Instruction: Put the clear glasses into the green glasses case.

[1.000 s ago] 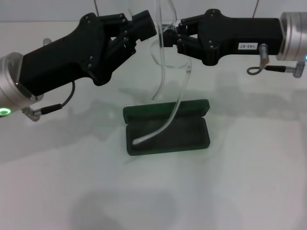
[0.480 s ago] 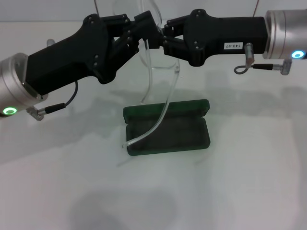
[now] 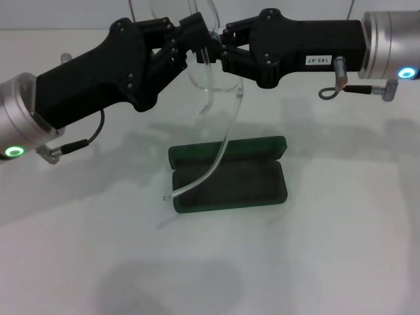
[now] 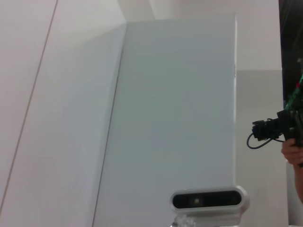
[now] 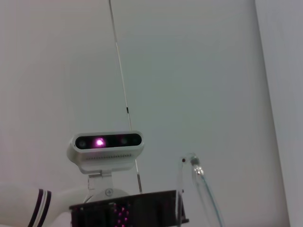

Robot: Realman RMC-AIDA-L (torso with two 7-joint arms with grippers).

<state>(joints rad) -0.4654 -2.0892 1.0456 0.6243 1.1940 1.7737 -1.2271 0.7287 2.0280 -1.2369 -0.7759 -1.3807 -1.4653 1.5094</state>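
Glasses orientation: you have the clear glasses (image 3: pixel 211 98) hanging upright in the air, front piece up at the far side between the two grippers, long axis running top to bottom. One temple sweeps down and toward you, curving left, and its tip sits at the left near corner of the case's open tray.

Case: the green glasses case (image 3: pixel 262 190) lies open on the white table (image 3: pixel 341 249), centre of the scene, long axis left to right, lid folded back on the far side, dark lining up.

Left arm: it reaches in from the left, angled up and to the right. The left gripper (image 3: pixel 197 36) meets the upper part of the glasses from the left. You cannot tell from the head view whether its fingers are closed on the plastic or just beside it.

Right arm: it comes in nearly level from the right. The right gripper (image 3: pixel 222 47) has its fingers pinched on the glasses frame near the top.

Glasses versus grippers: the frame sits between the two gripper tips, which almost touch; the temples hang below both, above the case.

Wrist views: the right wrist view shows a sliver of the clear frame (image 5: pixel 201 182); the left wrist view shows a camera and background.
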